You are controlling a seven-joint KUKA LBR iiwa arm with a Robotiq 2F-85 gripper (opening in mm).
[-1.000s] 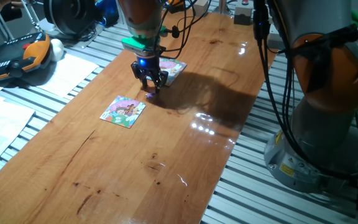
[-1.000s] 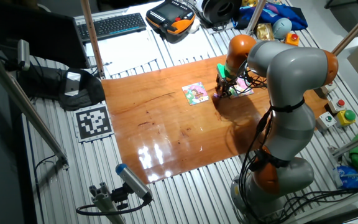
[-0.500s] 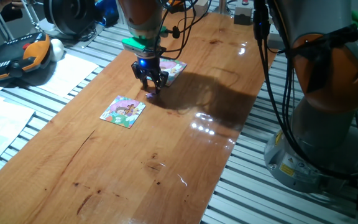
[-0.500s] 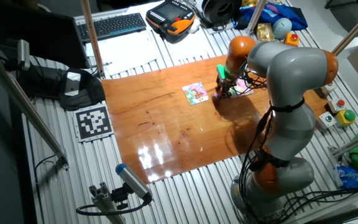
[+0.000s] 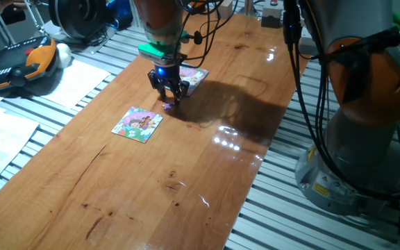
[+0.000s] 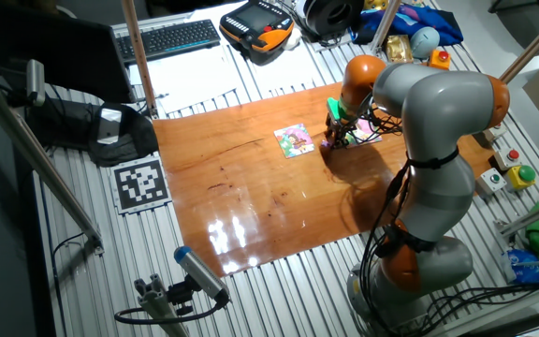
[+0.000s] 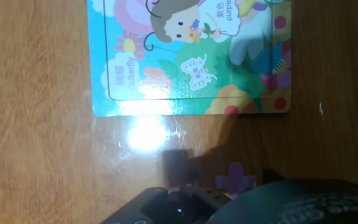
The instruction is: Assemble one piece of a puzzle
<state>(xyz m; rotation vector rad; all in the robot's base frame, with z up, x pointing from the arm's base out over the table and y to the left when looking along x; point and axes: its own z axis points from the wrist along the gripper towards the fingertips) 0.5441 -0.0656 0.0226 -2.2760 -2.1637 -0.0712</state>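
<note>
The piece (image 7: pixel 235 178) is a tiny purple jigsaw bit lying flat on the wood, seen in the hand view at the bottom edge, partly hidden by the hand. My gripper (image 5: pixel 169 99) is low over the piece (image 5: pixel 167 105), its fingers slightly apart on either side of it. The puzzle (image 5: pixel 137 124), a small square with green edges and a pink figure, lies flat a short way to the left; the other fixed view shows the puzzle (image 6: pixel 295 140) just left of the gripper (image 6: pixel 329 142).
A lilac-and-white square puzzle (image 5: pixel 191 75) lies just behind the gripper and fills the top of the hand view (image 7: pixel 191 56). The wooden table (image 5: pixel 186 180) ends at slatted metal on both sides. The robot base (image 5: pixel 356 139) stands at the right.
</note>
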